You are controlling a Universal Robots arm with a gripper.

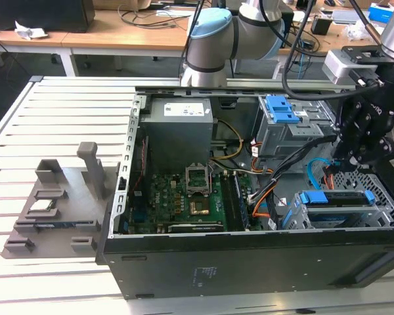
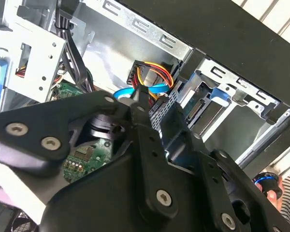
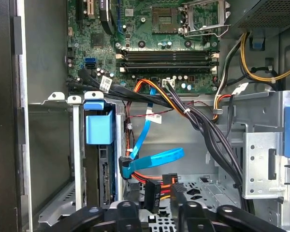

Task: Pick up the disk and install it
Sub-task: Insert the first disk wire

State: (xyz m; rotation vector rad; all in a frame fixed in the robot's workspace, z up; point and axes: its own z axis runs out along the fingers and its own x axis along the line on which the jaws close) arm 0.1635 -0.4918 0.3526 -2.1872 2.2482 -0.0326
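Note:
The disk [image 1: 336, 197], silver with blue rails, lies in the drive cage at the open computer case's front corner, on the exterior view's right. In the first wrist view the disk [image 3: 105, 180] shows edge-on in its bay under a blue rail tab [image 3: 99, 127]. In the second wrist view the disk [image 2: 195, 110] shows its connector end. My gripper [image 1: 347, 157] hangs over the case just behind that cage. Its black fingers [image 2: 141, 99] stand a little apart with nothing between them. Under the gripper [image 3: 157, 212] lie cables and perforated metal.
The case [image 1: 249, 259] lies on a slatted table. A grey power-supply box [image 1: 178, 119] sits at the back, with a blue-latched cage [image 1: 281, 111] beside it. Blue, orange and black cables [image 3: 154, 162] cross the floor by the motherboard [image 1: 192, 197]. A grey fixture rack [image 1: 59, 197] stands outside, on the exterior view's left.

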